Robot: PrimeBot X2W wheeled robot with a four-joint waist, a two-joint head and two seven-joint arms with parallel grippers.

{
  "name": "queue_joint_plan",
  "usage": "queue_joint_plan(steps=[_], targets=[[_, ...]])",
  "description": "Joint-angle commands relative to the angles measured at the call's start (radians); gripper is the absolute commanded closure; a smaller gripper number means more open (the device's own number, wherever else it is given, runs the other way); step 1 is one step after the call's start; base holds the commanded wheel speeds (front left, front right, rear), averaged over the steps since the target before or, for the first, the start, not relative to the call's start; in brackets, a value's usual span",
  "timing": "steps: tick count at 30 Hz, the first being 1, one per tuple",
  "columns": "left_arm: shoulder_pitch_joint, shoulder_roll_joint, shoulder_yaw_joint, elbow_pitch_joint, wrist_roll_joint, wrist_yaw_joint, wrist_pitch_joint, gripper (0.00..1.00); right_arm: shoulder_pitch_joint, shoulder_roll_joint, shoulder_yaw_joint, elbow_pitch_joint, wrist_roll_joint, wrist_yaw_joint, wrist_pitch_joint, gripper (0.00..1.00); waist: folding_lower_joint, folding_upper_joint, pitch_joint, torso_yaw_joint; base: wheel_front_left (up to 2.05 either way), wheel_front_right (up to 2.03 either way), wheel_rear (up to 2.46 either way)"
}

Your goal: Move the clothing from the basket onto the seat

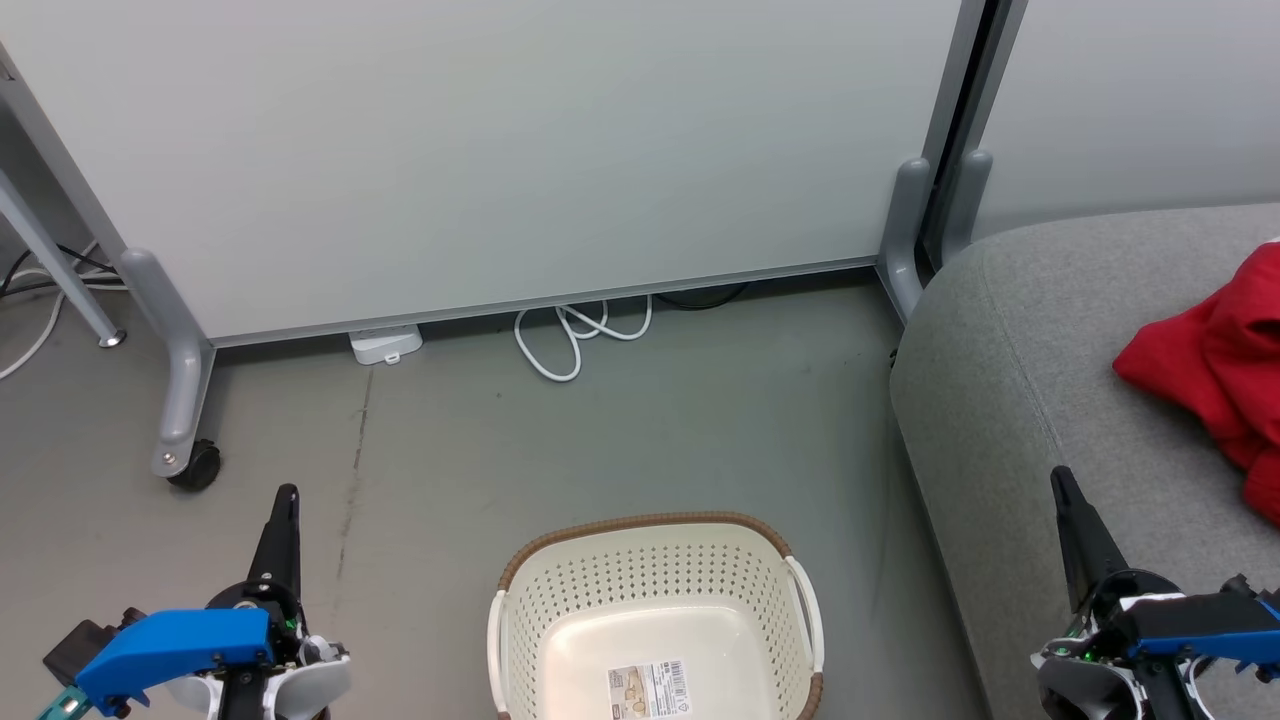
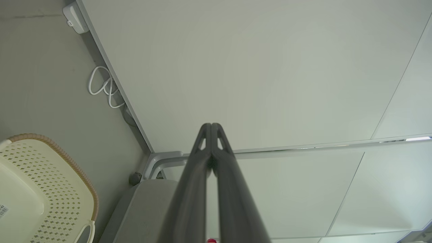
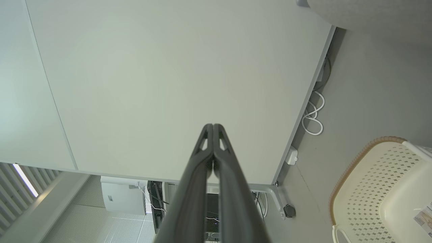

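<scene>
- A printed label (image 1: 647,690) lies on the inside bottom of the basket (image 1: 650,580). It carries a barcode, small pictures and lines of fine print, all too small to read.
- The left wrist view shows the barcode edge of that label (image 2: 2,210), with no legible digits.

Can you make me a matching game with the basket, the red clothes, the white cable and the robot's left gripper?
1 basket
2 clothing
3 white cable
4 left gripper

a lying on the grey seat
b shut, holding nothing
c looped below the wall panel
d standing on the floor, label inside

Pairs: 1-d, 2-a, 3-c, 4-b
</scene>
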Motion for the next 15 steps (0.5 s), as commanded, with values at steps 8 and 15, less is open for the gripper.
queue_joint_plan(steps=[8,15], targets=[[-0.022,-0.004,0.017,-0.014,-0.062,-0.002,0.021,1.00,-0.019,-0.008,0.001,0.003,0.073,0.001,0.009,1.00,0.0000,0.0000,-0.001,-0.002,0.00,0.00,0.00],[-0.026,-0.006,0.024,-0.019,-0.103,-0.002,0.033,1.00,-0.024,-0.009,0.002,0.006,0.117,0.001,0.013,1.00,0.0000,0.0000,-0.001,-0.004,0.00,0.00,0.00]])
